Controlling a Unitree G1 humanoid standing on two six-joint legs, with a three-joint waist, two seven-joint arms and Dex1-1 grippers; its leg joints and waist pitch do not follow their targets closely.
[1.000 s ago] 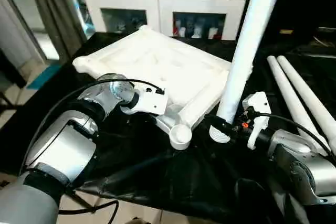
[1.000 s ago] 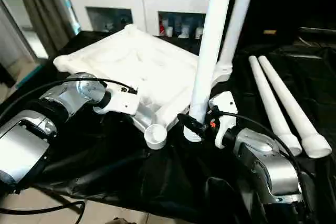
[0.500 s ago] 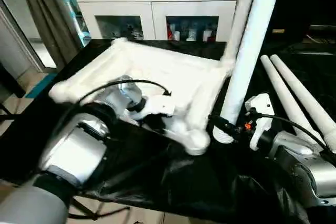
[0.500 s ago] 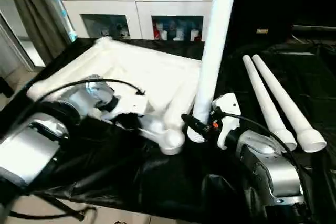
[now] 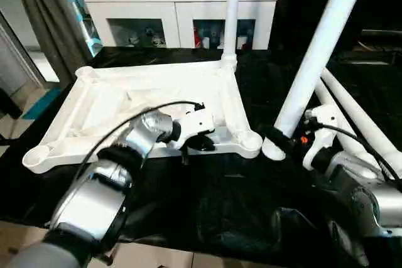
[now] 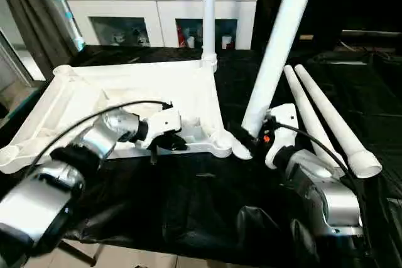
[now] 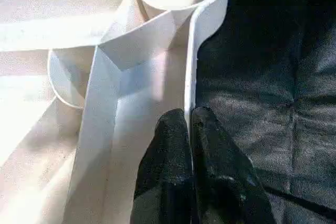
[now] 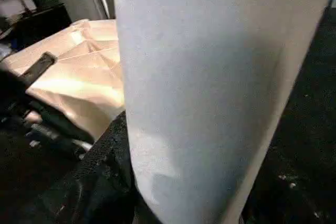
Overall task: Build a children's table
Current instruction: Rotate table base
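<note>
The children's table top (image 5: 125, 101) lies upside down on the black cloth, ribbed underside up. One leg (image 5: 232, 10) stands upright in its far right corner socket. My left gripper (image 5: 200, 144) is shut on the top's thin near rim (image 7: 202, 51), just beside the near right corner socket (image 5: 250, 141). My right gripper (image 5: 276, 137) is shut on the lower end of a second white leg (image 5: 314, 54). That leg leans up to the right, its foot just right of the near right socket. Two loose legs (image 6: 326, 117) lie side by side on the cloth at the right.
A white cabinet with glass doors (image 5: 182, 4) stands behind the table. A grey curtain (image 5: 44, 10) hangs at the far left. The black cloth (image 5: 207, 205) covers the work surface up to its near edge.
The table top has swung round and now lies square to me, with its near rim pinched in my left gripper, which has closed. The right gripper still holds its leg.
</note>
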